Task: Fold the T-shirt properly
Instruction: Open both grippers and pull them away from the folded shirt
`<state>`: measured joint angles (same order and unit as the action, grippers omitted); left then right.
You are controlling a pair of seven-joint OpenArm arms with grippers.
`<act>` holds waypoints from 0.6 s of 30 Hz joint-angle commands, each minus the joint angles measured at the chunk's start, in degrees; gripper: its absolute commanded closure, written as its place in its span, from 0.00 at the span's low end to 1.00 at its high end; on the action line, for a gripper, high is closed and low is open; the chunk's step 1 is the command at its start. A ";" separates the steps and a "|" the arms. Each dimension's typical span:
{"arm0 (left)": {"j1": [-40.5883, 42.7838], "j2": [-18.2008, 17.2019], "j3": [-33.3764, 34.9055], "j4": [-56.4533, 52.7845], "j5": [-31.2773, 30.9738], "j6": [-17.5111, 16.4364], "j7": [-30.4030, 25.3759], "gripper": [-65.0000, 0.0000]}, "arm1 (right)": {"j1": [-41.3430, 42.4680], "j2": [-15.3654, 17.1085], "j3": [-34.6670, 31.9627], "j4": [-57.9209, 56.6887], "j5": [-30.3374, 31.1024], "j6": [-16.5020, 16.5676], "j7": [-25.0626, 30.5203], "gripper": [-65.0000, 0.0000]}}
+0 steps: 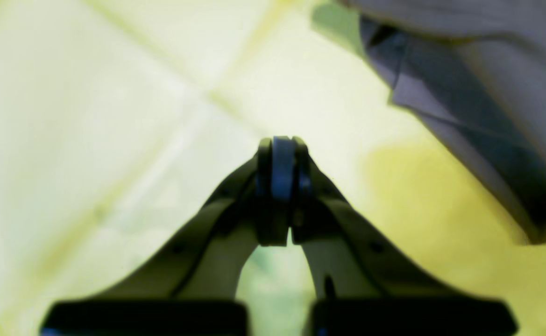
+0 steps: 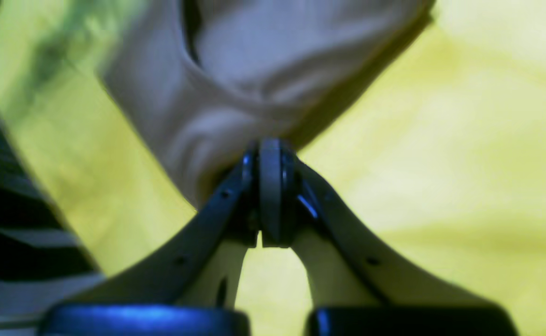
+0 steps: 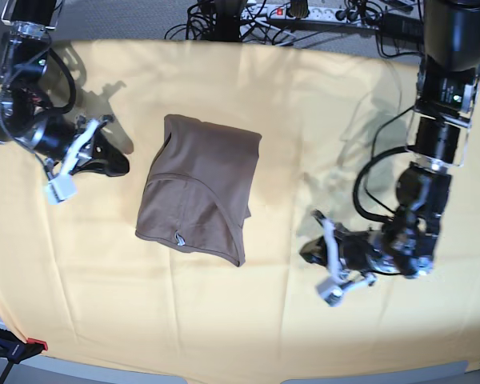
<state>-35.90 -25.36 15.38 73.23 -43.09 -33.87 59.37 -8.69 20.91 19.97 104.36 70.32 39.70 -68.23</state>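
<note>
T-shirt (image 3: pixel 198 189), folded, lies between both claws, long axis running away from the cables (image 3: pixel 304 12), on the yellow-clothed tabletop (image 3: pixel 304 104). Left claw (image 3: pixel 330 268) and right claw (image 3: pixel 68 164) are closed, empty.

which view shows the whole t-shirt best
The base view: the T-shirt lies folded and whole on the yellow cloth, both arms away from it. The left wrist view catches only a blurred edge; the right wrist view shows a blurred part beyond the shut right gripper.

table under a pale-yellow cloth (image 3: pixel 384 120), folded taupe-brown t-shirt (image 3: pixel 200 188) lying mid-cloth
</note>
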 commanded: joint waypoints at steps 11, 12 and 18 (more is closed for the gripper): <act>12.35 -11.39 -13.22 15.47 -31.36 -4.31 15.52 1.00 | -2.34 2.19 12.55 3.87 14.68 0.30 -11.77 1.00; 14.47 -12.55 -14.14 17.97 -31.36 -4.35 15.50 1.00 | -3.69 2.32 13.44 5.42 14.68 0.30 -11.77 1.00; 30.45 -18.40 -23.12 32.46 -32.89 -4.28 16.31 1.00 | -17.05 2.25 19.02 18.01 14.68 0.30 -11.77 1.00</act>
<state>-4.10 -42.89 -7.31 104.99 -74.19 -37.95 76.60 -26.13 22.02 38.50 121.73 83.22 40.01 -81.19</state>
